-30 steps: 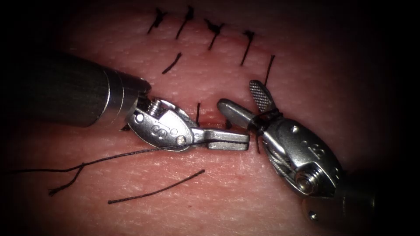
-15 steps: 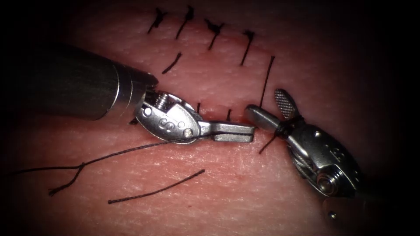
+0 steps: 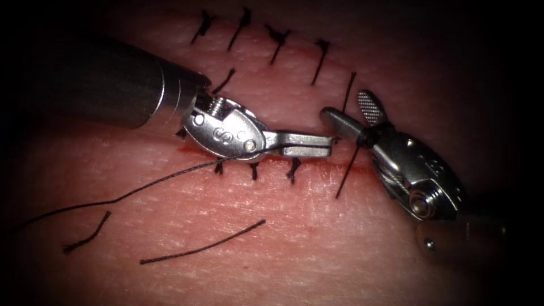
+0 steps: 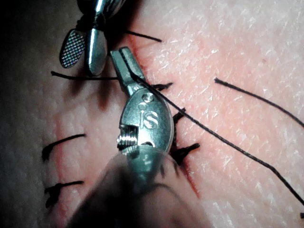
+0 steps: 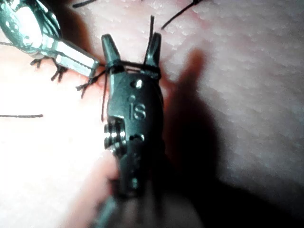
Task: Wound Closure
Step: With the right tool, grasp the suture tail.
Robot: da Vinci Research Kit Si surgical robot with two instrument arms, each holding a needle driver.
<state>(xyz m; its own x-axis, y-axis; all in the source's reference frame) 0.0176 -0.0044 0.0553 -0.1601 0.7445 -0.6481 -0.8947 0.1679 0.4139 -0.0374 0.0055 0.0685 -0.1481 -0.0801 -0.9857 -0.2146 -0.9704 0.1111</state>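
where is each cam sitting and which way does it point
Endoscope: above and in front of the tissue, looking down at the cut; left tool shut on thread, right tool open with thread wound round its jaws.
Left wrist: rides the left arm, looks along its shaft at its tool.
Right wrist: rides the right arm, looks along its shaft at its tool.
Shared: both tools and the stitched cut appear in all three.

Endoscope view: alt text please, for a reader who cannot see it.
The left pincer, jaws shut on the thread, lies along the stitched cut in the tissue. The right pincer is open, thread wrapped around its jaws. Cut thread ends lie below.
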